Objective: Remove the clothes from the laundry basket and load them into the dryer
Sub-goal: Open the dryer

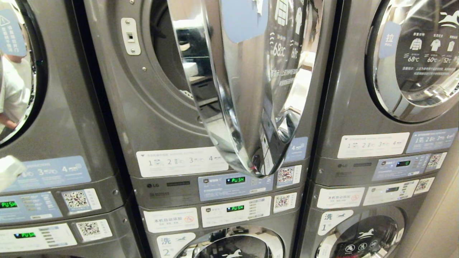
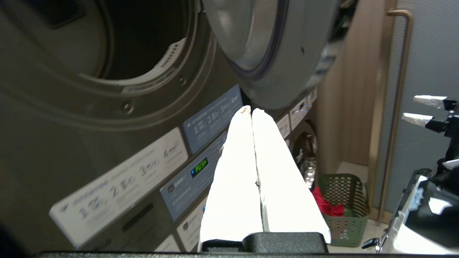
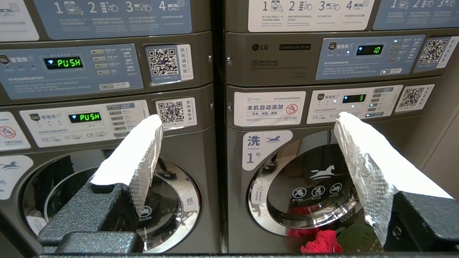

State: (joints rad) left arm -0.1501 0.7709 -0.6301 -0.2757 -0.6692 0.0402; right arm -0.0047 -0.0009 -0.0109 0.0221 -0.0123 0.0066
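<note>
The red clothes (image 2: 324,205) are seen bunched in a green perforated plastic laundry basket (image 2: 346,211) on the floor, low beside the machines. The dryer (image 1: 200,118), of grey metal, is shown with its round chrome-rimmed door (image 1: 247,86) swung open. The left gripper (image 2: 251,109), white-wrapped, is presented below the drum opening with jaws closed and empty; the right gripper (image 3: 247,122), foil-textured, is held with jaws spread wide.

Closed washer doors (image 3: 312,186) below; a brass door handle (image 2: 396,89) stands beside the machines.
</note>
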